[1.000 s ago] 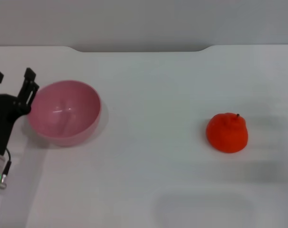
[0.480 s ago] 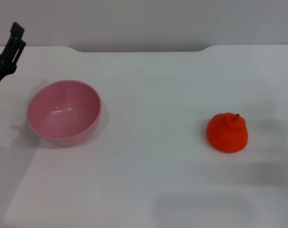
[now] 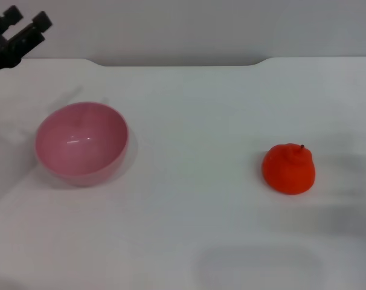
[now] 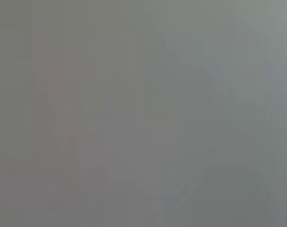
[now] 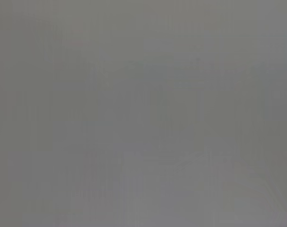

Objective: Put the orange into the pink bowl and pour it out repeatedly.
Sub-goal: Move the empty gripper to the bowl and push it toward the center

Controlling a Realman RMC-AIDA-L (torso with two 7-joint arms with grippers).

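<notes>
The pink bowl [image 3: 81, 144] stands upright and empty on the left side of the white table. The orange [image 3: 288, 168] rests on the table well to the right, stem nub up, far from the bowl. My left gripper [image 3: 25, 23] is raised at the far upper left corner of the head view, above and behind the bowl, fingers apart and holding nothing. The right gripper is out of view. Both wrist views show only a featureless grey.
The white table [image 3: 189, 121] ends at a back edge against a grey wall, with a shallow recess along the middle of that edge. A faint shadow lies on the table near the front.
My left gripper has risen and drawn back from beside the bowl's left rim to the upper left corner. Bowl and orange have not moved.
</notes>
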